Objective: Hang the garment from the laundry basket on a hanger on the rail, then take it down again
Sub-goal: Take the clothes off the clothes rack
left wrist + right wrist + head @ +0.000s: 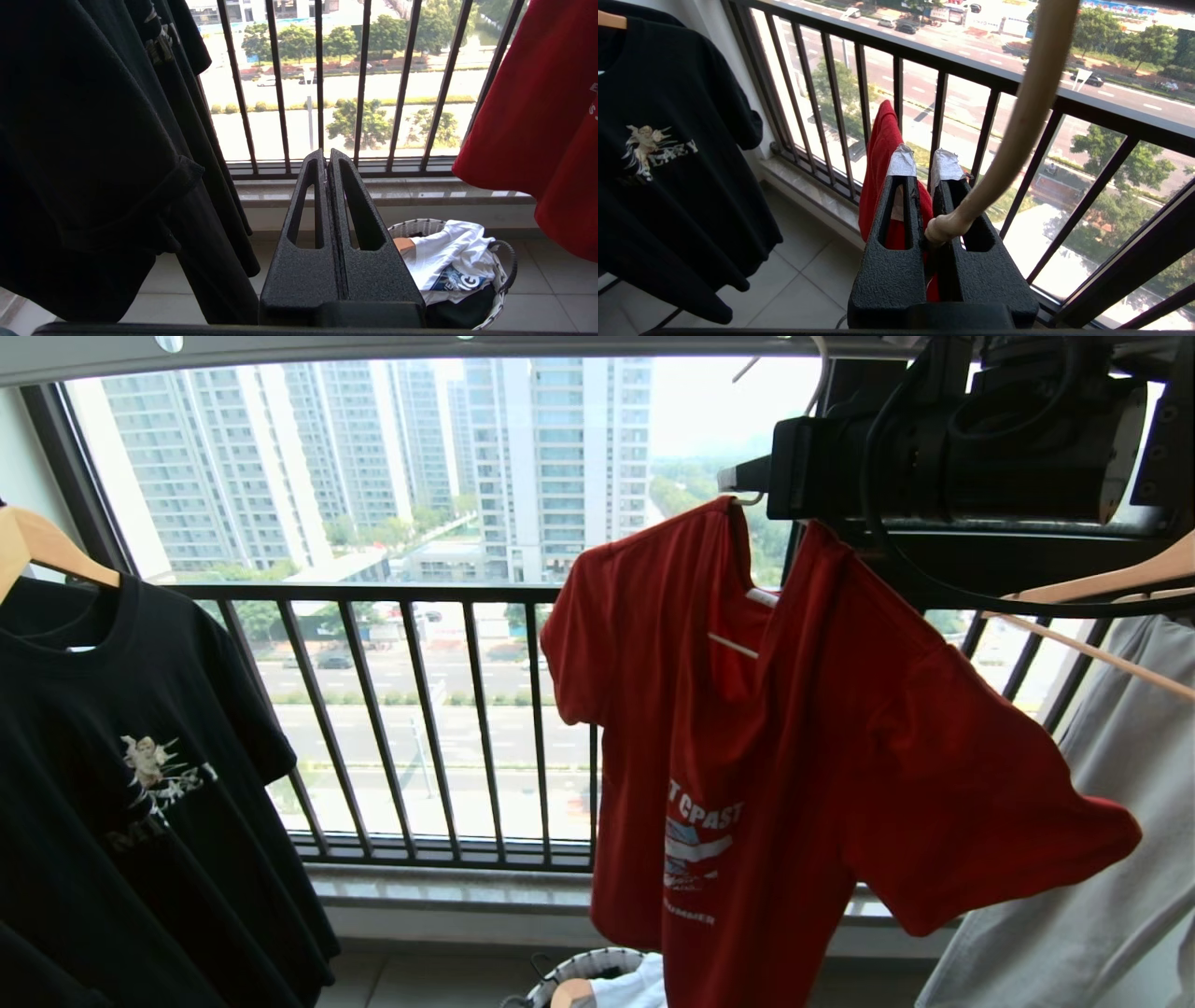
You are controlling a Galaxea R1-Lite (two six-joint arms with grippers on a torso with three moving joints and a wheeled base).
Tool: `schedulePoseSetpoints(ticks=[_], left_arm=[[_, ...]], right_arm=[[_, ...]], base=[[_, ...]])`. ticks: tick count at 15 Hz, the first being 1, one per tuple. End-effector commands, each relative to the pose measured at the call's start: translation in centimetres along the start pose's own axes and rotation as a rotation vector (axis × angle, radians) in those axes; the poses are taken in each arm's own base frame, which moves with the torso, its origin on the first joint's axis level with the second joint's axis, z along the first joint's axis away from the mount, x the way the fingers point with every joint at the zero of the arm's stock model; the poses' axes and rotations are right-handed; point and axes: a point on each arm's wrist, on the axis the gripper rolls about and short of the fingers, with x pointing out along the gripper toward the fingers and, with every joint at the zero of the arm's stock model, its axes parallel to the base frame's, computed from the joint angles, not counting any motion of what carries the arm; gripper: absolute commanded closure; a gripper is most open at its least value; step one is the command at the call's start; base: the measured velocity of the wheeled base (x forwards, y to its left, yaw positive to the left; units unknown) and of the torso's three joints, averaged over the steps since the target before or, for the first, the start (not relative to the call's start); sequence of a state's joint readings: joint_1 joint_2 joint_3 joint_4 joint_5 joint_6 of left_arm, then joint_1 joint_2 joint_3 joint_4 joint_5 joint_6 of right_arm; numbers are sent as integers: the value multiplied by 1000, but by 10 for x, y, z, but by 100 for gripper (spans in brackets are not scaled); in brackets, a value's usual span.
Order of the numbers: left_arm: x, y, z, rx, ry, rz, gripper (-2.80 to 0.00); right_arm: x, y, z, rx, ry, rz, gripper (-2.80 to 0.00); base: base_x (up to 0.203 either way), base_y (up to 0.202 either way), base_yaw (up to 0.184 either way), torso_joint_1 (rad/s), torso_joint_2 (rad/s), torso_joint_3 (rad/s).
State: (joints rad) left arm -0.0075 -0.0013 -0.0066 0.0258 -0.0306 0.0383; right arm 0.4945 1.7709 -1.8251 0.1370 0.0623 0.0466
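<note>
1. At the far left of the head view a black T-shirt (140, 784) is hanging on a wooden hanger (42, 546); it is no part of the job.
2. The left gripper (327, 161) is sitting low and idle with its fingers pressed together and nothing between them, pointing toward the balcony railing (411, 709).
3. Below, the laundry basket (502, 275) is standing on the floor with a white garment (451, 252) lying in it; the red shirt is no longer inside.
4. The red T-shirt (794, 756) is hanging up high, right of centre, draped on the thin cream hanger (733, 645), whose wire is showing in the neck opening.
5. The rail (373, 347) is running along the top edge; the hook is sitting on it, just left of the right gripper.
6. The right gripper (924, 163) is closing narrow around the hanger's neck, with red cloth just behind its fingers.
7. Judging by this, the hanging half looks done or nearly so, and taking the shirt down is still to come.
</note>
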Motion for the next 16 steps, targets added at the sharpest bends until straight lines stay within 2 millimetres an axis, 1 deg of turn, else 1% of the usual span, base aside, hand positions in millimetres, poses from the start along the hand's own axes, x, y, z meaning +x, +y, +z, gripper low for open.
schedulePoseSetpoints(ticks=[1, 8, 16], left_arm=[[0, 0, 0, 0, 1, 0, 0], [0, 0, 0, 0, 0, 0, 0], [0, 0, 0, 0, 1, 0, 0]], right_arm=[[-3, 0, 2, 1, -7, -1, 0], [-8, 1, 6, -2, -20, -2, 0], [-34, 5, 23, -7, -77, 2, 0]], base=[[0, 0, 0, 0, 0, 0], [0, 0, 0, 0, 0, 0], [0, 0, 0, 0, 0, 0]])
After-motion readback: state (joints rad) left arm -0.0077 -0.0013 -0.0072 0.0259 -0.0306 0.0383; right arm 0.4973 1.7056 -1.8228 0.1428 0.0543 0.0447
